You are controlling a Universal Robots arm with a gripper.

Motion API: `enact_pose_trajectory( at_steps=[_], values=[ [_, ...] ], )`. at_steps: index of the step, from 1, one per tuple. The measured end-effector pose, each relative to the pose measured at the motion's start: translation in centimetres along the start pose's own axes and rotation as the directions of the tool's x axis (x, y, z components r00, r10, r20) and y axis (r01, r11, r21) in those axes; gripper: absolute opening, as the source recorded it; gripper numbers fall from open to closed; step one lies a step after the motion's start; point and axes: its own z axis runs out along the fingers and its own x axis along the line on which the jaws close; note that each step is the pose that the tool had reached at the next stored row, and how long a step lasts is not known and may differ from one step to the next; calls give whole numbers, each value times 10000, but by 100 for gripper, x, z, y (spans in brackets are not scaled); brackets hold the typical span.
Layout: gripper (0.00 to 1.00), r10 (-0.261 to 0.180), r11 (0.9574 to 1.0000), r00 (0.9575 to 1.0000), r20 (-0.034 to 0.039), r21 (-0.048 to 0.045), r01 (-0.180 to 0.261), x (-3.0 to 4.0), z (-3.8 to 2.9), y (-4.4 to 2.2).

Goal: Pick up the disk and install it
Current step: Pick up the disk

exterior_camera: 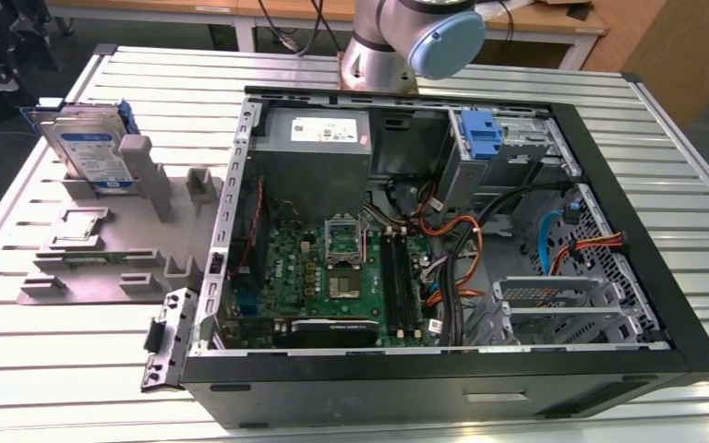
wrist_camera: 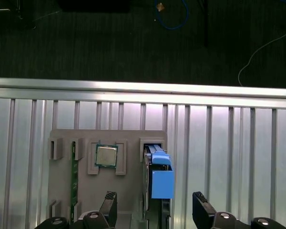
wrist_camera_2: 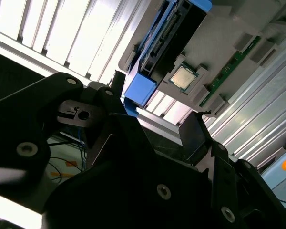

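The disk [exterior_camera: 89, 153] stands on edge in a grey holder [exterior_camera: 96, 268] on the table, at the exterior view's left beside the open computer case [exterior_camera: 650, 277]. Its label is white and blue, with blue rails on its edges. In the first wrist view I look straight down on the disk [wrist_camera: 158, 177], and my gripper [wrist_camera: 155, 206] hangs open over it, one finger on each side and well apart from it. The second wrist view shows the disk [wrist_camera_2: 174, 33] edge-on beyond my open gripper [wrist_camera_2: 155, 109]. Nothing is held.
The holder also carries a square processor chip [wrist_camera: 106, 155] and a thin green circuit strip [wrist_camera: 74, 191]. Inside the case are a motherboard [exterior_camera: 330, 277], loose cables, a blue bracket [exterior_camera: 484, 134] in the upper bay and a metal drive cage [exterior_camera: 564, 305]. The table edge [wrist_camera: 143, 86] lies beyond the holder.
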Motion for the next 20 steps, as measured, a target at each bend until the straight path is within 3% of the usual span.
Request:
enact_pose_trajectory(
  at_steps=[3, 5, 9, 11, 20],
  values=[
    [72, 0, 10000, 10000, -1, 9, 0, -1, 31, 3],
    [72, -1, 10000, 10000, -2, 63, 1, -1, 62, 12],
    [72, -9, 9995, 10000, -8, 302, 9, -2, 105, 85],
    [72, -9, 9993, 10000, -5, 369, 9, -3, 126, 113],
    [72, 10, 9993, 10000, 18, 373, -11, -12, 282, 109]
  ],
)
